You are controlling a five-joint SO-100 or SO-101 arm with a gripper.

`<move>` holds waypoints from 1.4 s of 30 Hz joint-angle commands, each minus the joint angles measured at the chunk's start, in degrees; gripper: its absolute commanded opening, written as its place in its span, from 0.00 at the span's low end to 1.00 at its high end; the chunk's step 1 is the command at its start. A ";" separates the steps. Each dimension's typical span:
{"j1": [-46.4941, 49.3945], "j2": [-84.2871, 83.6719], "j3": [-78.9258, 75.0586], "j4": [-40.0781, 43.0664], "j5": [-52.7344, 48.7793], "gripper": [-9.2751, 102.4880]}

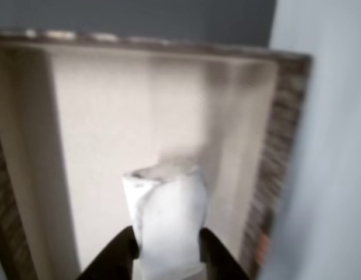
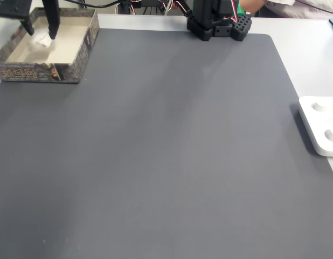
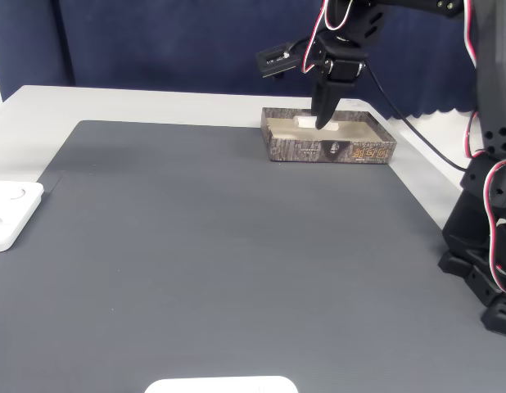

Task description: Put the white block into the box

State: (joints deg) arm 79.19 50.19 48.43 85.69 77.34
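Observation:
The white block (image 1: 166, 219) sits between my gripper's (image 1: 166, 240) two black fingers, which press on both of its sides. It hangs low inside the box (image 1: 285, 146), over the pale cream floor. In a fixed view the gripper (image 2: 40, 33) reaches down into the box (image 2: 37, 73) at the mat's far left corner, with the block (image 2: 40, 41) at its tips. In the other fixed view the gripper (image 3: 318, 121) dips into the box (image 3: 331, 151), and the block (image 3: 306, 123) peeks over the rim.
A dark grey mat (image 2: 166, 151) covers the table. A flat white device with round knobs (image 2: 320, 127) lies at the mat's edge (image 3: 7, 213). Another white rounded object (image 3: 220, 385) lies at the near edge. The arm's base (image 3: 490, 246) stands beside the mat.

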 commanded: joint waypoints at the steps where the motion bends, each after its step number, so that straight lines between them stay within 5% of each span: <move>1: -1.32 0.53 -3.34 -0.53 0.00 0.13; 25: -1.93 1.58 -1.41 -4.31 -0.62 0.36; 42: -5.71 18.90 3.78 -3.25 -2.90 0.36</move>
State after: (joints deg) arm 74.79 59.77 51.42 81.74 76.03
